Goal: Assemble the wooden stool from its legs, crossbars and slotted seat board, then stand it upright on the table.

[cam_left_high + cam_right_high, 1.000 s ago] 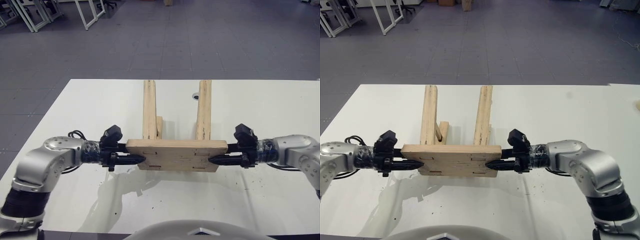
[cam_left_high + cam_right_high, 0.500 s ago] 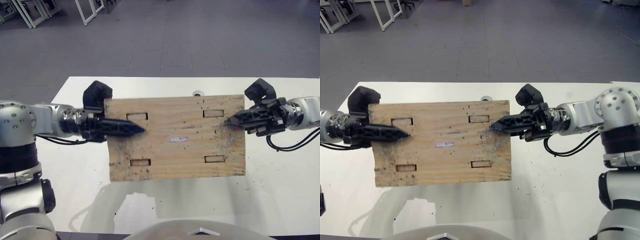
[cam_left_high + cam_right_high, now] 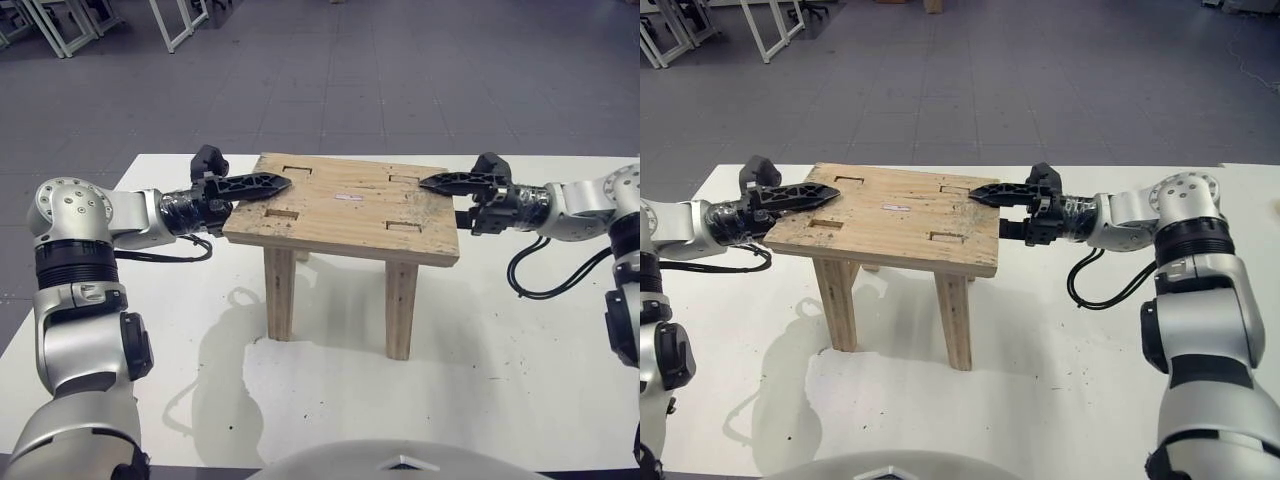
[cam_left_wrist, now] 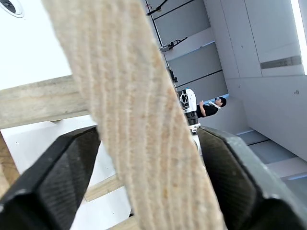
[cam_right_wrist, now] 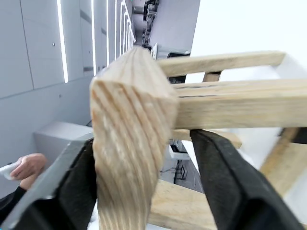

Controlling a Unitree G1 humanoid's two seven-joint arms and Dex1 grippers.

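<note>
The stool [image 3: 340, 205] stands upright on the white tabletop [image 3: 520, 390], toward the far edge and about midway between the left and right edges. Its two near legs [image 3: 279, 295] rest on the surface, and the seat [image 3: 890, 215] hides most of the far legs from the head camera. Four rectangular slots [image 3: 281, 213] and a small pale mark show in the top of the seat. The left gripper [image 3: 280, 186] is opening at the seat's left edge near the far corner, with one finger lying flat on top and the other underneath. In the left wrist view the black fingers [image 4: 48, 182] flank the board's edge on both sides. The right gripper [image 3: 426, 185] is opening at the seat's right edge near the far corner in the same way. In the right wrist view its fingers [image 5: 225, 187] flank the board's end grain, with crossbars [image 5: 225, 61] showing beyond. Black cables [image 3: 548, 285] loop down from each wrist above the tabletop beside the stool, clear of the legs. Dark specks [image 3: 500, 355] dot the surface around the legs, mostly on the right. A round grommet [image 4: 10, 5] sits in the tabletop beyond the stool. Beyond the far edge lies grey floor [image 3: 400, 80], with white frames [image 3: 60, 25] at its far left.
</note>
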